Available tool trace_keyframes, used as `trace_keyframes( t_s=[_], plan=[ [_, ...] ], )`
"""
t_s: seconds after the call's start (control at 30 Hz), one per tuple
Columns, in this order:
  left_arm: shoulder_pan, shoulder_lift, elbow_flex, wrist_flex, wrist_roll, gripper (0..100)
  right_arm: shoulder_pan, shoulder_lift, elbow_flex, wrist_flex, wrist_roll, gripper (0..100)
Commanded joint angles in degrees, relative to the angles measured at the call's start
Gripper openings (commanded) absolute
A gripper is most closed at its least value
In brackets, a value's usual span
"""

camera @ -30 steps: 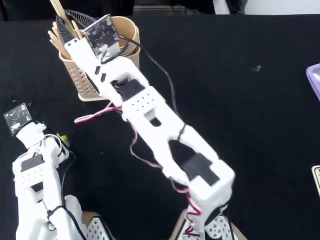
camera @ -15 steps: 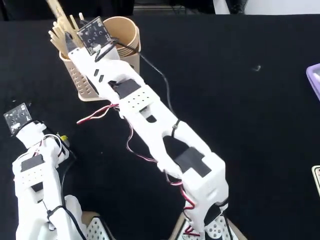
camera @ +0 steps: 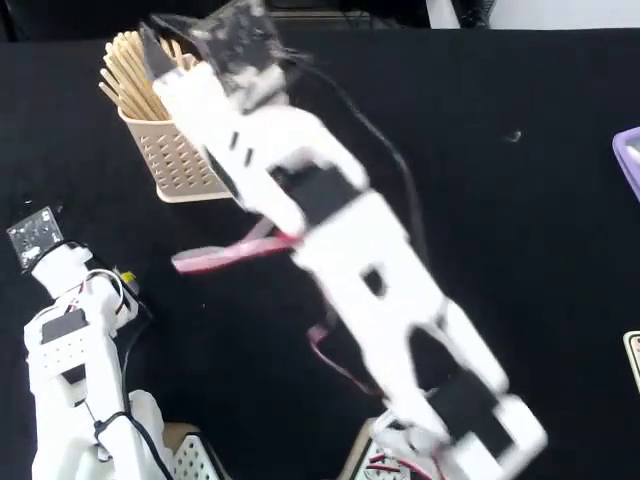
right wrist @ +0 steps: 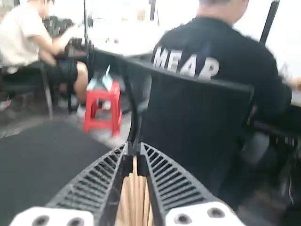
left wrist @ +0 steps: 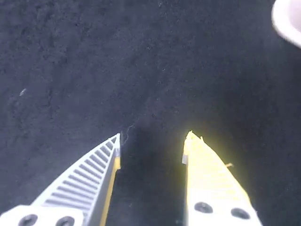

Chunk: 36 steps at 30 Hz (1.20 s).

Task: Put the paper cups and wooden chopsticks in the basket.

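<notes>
A beige perforated basket point(camera: 178, 160) stands at the table's far left with several wooden chopsticks point(camera: 132, 72) upright in it. My right arm point(camera: 330, 220) stretches over it, raised and blurred, and hides the basket's right half. My right gripper point(camera: 152, 40) hangs just above the chopstick tops. In the right wrist view this gripper point(right wrist: 134, 149) has its tips together, and chopsticks point(right wrist: 136, 197) show through the gap lower down. My left gripper point(left wrist: 153, 139) is open over bare black table, holding nothing. My left arm point(camera: 62, 330) rests at the front left.
A purple container's edge point(camera: 628, 160) shows at the right border. A red and white cable point(camera: 215, 255) loops from the right arm over the table. The black table point(camera: 500, 250) lies bare to the right of that arm.
The right arm has lifted and swung, and now covers the cup side of the basket. The chopsticks that stuck up high by its gripper now stand level with the others. The left arm is still.
</notes>
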Motion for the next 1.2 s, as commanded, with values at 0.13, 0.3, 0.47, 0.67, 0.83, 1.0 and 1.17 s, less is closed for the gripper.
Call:
trace_keyframes(
  t_s=[0.13,0.3,0.47,0.67,0.83,1.0,1.17],
  plan=[
    [-5.2,-13.5,-8.0,14.6,-0.4,2,-0.2,-30.0,19.5,15.5,0.4,2.5],
    [0.7,-27.5,-4.5,17.0,-0.6,9,-0.1,-44.5,36.9,15.7,0.4,2.2],
    [8.0,-43.8,1.2,21.4,-4.3,12,8.8,-57.8,51.7,15.8,-0.1,2.2],
    [9.9,-56.0,2.4,34.1,-15.6,11,23.2,-70.7,66.2,18.5,-0.2,2.2],
    [10.4,-53.7,6.9,31.6,-16.4,11,25.7,-84.5,80.8,19.1,0.3,2.2],
    [9.9,-53.7,14.1,28.9,-16.0,11,28.4,-92.9,93.5,22.8,0.4,2.5],
    [13.1,-53.7,19.1,33.8,-16.0,12,31.4,-91.4,96.7,25.5,0.4,2.5]
  ],
)
